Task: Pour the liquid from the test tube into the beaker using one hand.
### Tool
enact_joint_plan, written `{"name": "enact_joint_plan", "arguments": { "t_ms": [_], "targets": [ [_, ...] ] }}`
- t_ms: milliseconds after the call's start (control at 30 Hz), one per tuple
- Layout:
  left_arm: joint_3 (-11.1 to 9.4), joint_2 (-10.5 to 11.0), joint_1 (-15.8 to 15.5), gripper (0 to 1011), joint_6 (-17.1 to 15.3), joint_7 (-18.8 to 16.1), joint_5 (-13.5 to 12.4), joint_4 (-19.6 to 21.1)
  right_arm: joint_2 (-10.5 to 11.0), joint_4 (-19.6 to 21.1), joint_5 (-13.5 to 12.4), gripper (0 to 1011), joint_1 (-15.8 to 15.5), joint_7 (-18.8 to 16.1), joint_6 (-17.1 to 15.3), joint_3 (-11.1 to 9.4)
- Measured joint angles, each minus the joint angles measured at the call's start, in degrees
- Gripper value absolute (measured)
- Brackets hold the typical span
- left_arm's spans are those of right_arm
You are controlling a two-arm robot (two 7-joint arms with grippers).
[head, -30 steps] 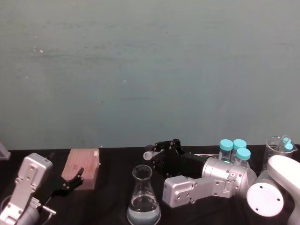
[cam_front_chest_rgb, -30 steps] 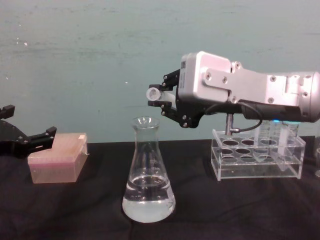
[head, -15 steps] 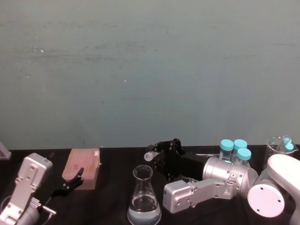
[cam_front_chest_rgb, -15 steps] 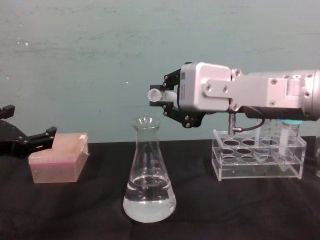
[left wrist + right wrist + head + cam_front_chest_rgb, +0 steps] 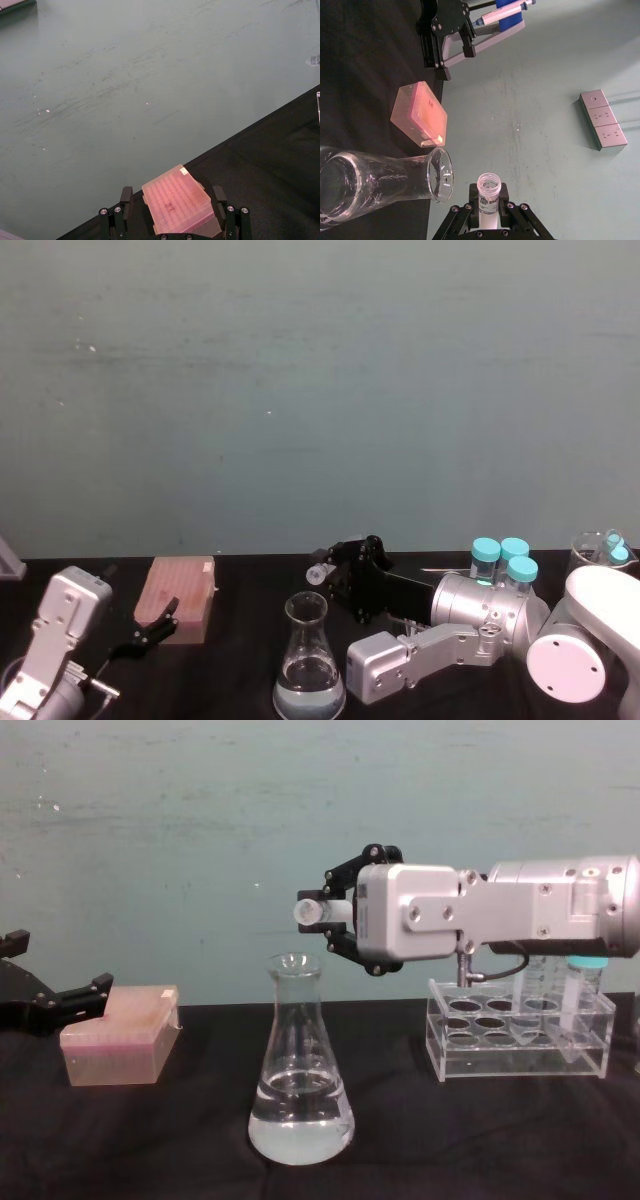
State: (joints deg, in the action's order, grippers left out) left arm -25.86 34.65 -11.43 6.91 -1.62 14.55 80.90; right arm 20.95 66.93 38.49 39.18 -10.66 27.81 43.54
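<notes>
Black tabletop (image 5: pixel 480 1140) carries everything; positions are noted from the beaker (image 5: pixel 300 1070).

- Right arm: you see it reaching in level from the beaker's right, above the height of its lip.
- Beaker: upright, near mid-tabletop.
- Rack (image 5: pixel 520 1040): clear acrylic, to the right of the beaker and well apart, with teal-capped tubes (image 5: pixel 500 558) standing in it.
- Pink box (image 5: pixel 118 1048): to the left of the beaker, well apart.
- Left gripper (image 5: pixel 152 625): low, beyond the box on the beaker's far left, with fingers spread apart and holding nothing. You cannot tell whether they touch the box.
- Right gripper (image 5: pixel 333 910): its fingers are clamped on the test tube (image 5: pixel 310 908).
- Test tube: lies about level, its open mouth pointing to the robot's left. The mouth sits above the beaker's lip, not touching it. You cannot tell its contents.
- Liquid (image 5: pixel 300 1125): clear, filling the beaker's wide base.
</notes>
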Motion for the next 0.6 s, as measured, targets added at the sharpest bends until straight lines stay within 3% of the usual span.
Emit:
{"name": "enact_joint_plan", "arguments": {
  "t_ms": [600],
  "targets": [
    [0.0,0.0,0.0,1000,0.0,0.0,0.0,0.0,0.38,-0.7,2.9,221,1.41,1.31,-0.18,1.74]
  ]
}}
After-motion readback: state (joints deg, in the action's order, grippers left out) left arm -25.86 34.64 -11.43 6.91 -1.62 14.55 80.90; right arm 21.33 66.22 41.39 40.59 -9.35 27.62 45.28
